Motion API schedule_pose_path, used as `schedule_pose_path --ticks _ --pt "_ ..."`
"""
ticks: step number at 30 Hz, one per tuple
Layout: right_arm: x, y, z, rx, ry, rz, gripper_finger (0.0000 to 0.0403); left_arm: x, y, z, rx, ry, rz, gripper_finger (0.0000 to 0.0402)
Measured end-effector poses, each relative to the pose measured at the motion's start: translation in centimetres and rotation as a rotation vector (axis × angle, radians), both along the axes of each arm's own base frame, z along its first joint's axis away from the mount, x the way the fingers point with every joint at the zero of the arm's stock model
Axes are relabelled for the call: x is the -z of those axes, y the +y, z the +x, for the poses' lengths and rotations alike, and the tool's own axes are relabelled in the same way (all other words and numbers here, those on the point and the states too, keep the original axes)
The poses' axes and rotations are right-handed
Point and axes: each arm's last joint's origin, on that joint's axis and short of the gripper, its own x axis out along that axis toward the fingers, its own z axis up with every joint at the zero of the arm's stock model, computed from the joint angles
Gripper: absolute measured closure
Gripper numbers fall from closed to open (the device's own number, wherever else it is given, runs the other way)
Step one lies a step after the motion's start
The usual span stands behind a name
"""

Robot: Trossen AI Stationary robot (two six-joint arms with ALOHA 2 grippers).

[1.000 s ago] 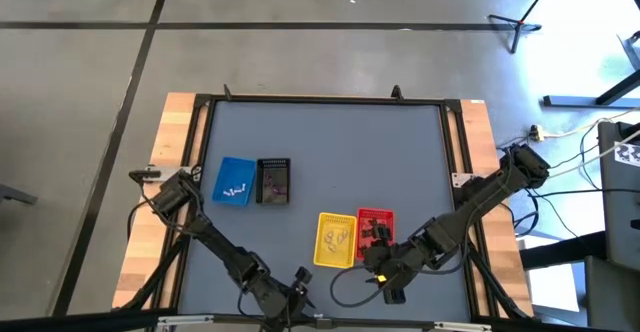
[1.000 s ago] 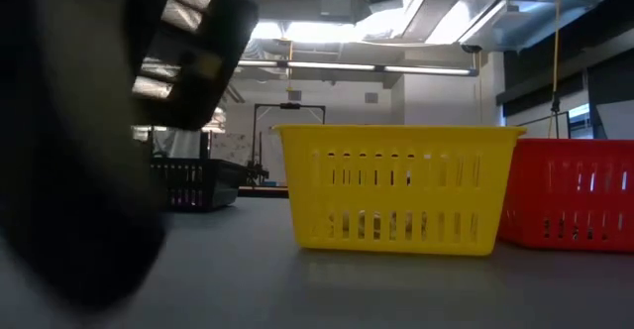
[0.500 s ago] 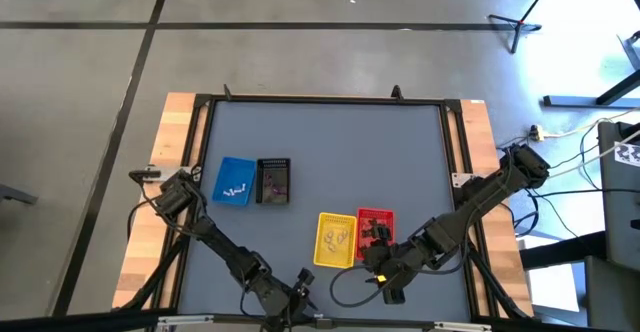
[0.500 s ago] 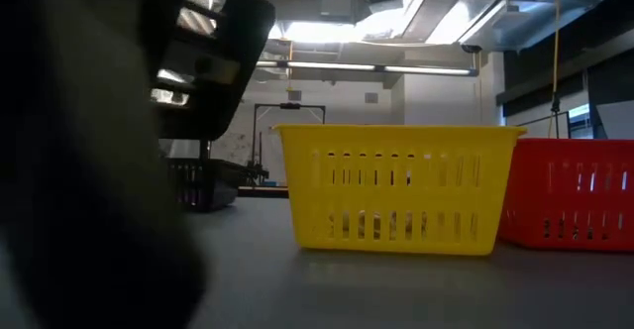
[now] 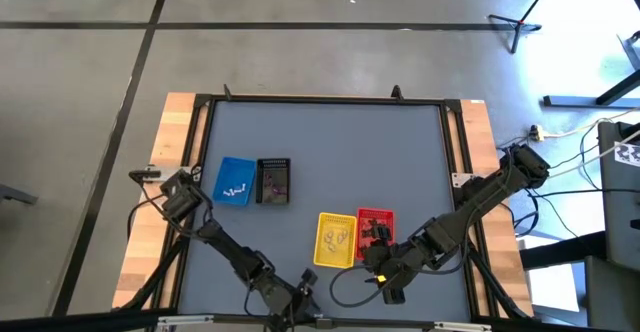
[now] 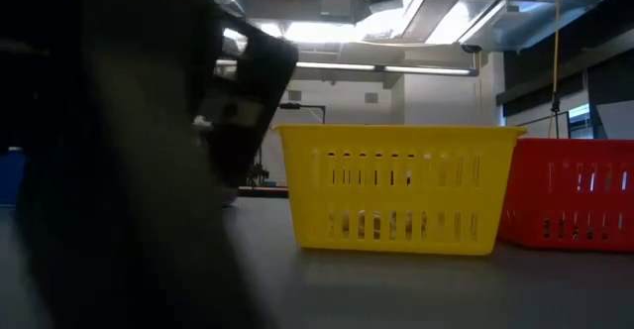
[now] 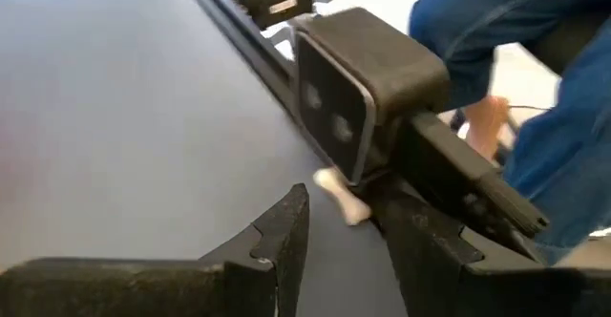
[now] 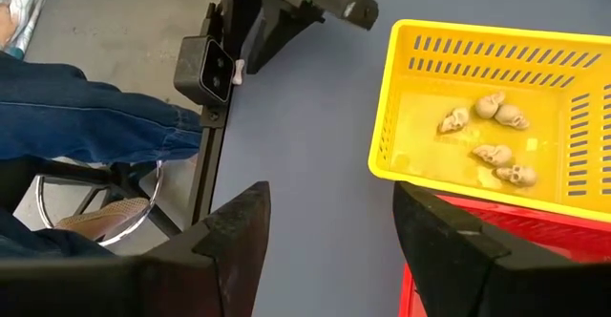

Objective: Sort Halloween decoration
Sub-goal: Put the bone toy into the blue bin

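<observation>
A small white bone-shaped trinket [image 7: 339,195] lies on the grey table by the near edge, next to a dark camera box [image 7: 368,88]. My left gripper [image 7: 344,223] is low over the table and open, its fingertips on either side of the bone and just short of it. My right gripper [image 8: 329,231] hangs open above the table, near the yellow basket [image 8: 477,97], with nothing between its fingers. Several tan skulls [image 8: 487,131] lie in the yellow basket. The red basket [image 5: 374,230] holds dark trinkets.
A blue basket [image 5: 236,181] with white pieces and a black basket [image 5: 273,181] stand at the left. A person in blue jeans [image 7: 535,59] sits just past the near edge. Bare grey table stretches across the far half [image 5: 330,137].
My left gripper has sunk a little toward the table at the near edge. In the low view its arm now fills more of the picture and covers the black basket behind it. My right gripper has kept still.
</observation>
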Motion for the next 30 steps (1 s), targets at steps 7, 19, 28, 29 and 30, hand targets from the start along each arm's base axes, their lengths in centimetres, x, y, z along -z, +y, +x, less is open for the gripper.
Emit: schedule_pose_path --ticks 7,19,28,29,30 --pt "0.0 0.0 0.0 0.000 0.000 0.000 0.0182 0.9 -0.1 0.2 -0.002 -0.020 -0.016 0.0273" --pt "0.0 0.0 0.0 -0.001 0.000 0.000 0.0182 1.0 0.6 0.7 -0.028 -0.010 -0.016 0.0273" --pt "0.0 0.0 0.0 -0.001 0.000 0.000 0.0182 1.1 0.8 0.8 -0.088 -0.029 0.010 0.0273" --pt "0.0 0.0 0.0 -0.001 0.000 0.000 0.0182 1.1 0.8 0.8 -0.097 -0.031 0.012 0.0273" --pt "0.0 0.0 0.0 -0.001 0.000 0.000 0.0182 1.1 0.8 0.8 -0.108 -0.030 0.008 0.0273"
